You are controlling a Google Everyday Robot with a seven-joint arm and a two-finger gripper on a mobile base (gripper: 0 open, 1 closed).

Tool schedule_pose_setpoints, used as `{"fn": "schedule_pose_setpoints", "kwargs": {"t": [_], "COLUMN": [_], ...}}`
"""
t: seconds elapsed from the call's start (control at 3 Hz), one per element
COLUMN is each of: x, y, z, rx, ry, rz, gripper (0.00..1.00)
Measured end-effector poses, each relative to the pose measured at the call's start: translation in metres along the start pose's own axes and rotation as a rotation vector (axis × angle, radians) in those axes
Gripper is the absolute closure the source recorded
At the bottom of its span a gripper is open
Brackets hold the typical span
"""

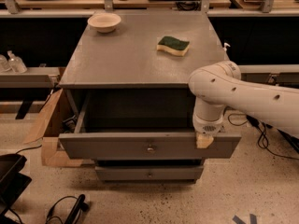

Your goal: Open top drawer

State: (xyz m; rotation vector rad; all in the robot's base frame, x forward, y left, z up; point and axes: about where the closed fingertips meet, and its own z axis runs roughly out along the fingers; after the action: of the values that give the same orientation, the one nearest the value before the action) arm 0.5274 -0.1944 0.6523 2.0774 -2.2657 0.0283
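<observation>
The top drawer point(117, 146) of the grey cabinet stands pulled far out, its flat grey front facing me with a small round metal knob point(150, 149) at its middle. Its deep box is dark inside. My gripper point(204, 141) hangs from the white arm at the drawer front's upper right edge, to the right of the knob. Only a pale tip shows against the front. A narrower grey drawer front point(149, 173) sits shut below it.
On the cabinet top point(126, 55) lie a cream bowl point(104, 22) at the back left and a green and yellow sponge point(173, 45) at the right. Brown cardboard point(46, 125) leans at the cabinet's left. Black cables and a dark object lie on the floor at lower left.
</observation>
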Motion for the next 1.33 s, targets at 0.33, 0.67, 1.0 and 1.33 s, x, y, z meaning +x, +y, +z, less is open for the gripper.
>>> {"fn": "schedule_pose_setpoints", "kwargs": {"t": [0.33, 0.67, 1.0, 1.33], "x": [0.000, 0.000, 0.000, 0.001], "y": [0.000, 0.007, 0.009, 0.021], "z": [0.000, 0.008, 0.009, 0.015], "rx": [0.000, -0.054, -0.065, -0.133], "ry": [0.000, 0.005, 0.008, 0.025], "rz": [0.000, -0.021, -0.027, -0.063], "gripper": [1.00, 1.00, 1.00, 1.00]}}
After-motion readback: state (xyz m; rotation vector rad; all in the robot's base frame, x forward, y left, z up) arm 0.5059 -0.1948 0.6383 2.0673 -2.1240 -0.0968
